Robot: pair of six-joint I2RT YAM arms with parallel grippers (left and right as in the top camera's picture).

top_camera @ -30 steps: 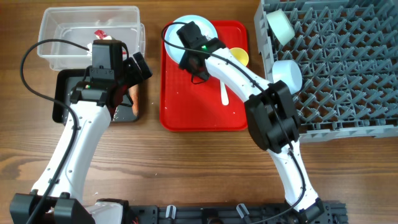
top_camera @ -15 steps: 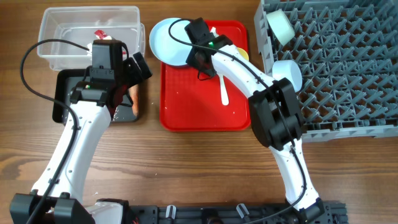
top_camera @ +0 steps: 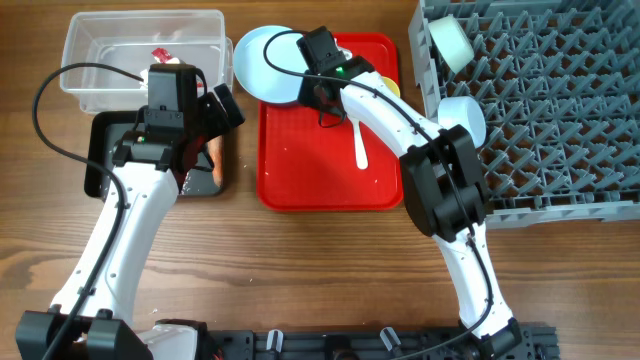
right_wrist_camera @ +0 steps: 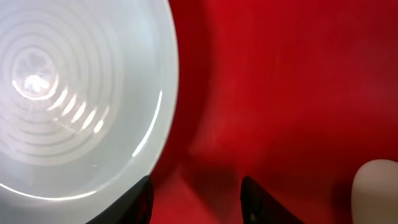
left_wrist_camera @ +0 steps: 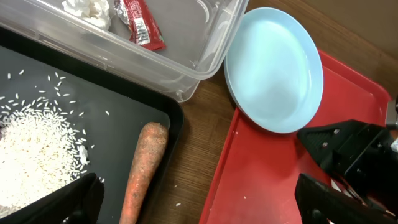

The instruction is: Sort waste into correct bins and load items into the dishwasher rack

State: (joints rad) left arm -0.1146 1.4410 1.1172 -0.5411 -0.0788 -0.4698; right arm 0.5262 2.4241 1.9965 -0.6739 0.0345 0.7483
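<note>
Pale blue and glossy, the round plate (top_camera: 262, 63) sits at the far left corner of the flat red serving tray (top_camera: 320, 170). Its rim overhangs toward the clear rectangular plastic tub (top_camera: 100, 85). Up close you see faint concentric rings in its well. Your right fingers (right_wrist_camera: 140, 200) stand partly apart with only red tray between them, one just beside the plate's rim. Your left fingers (left_wrist_camera: 78, 202) are spread wide, holding nothing, one over the shallow black rectangular tray (left_wrist_camera: 37, 68). White print on the red snack wrapper (left_wrist_camera: 140, 25) in the tub is too small to read.
</note>
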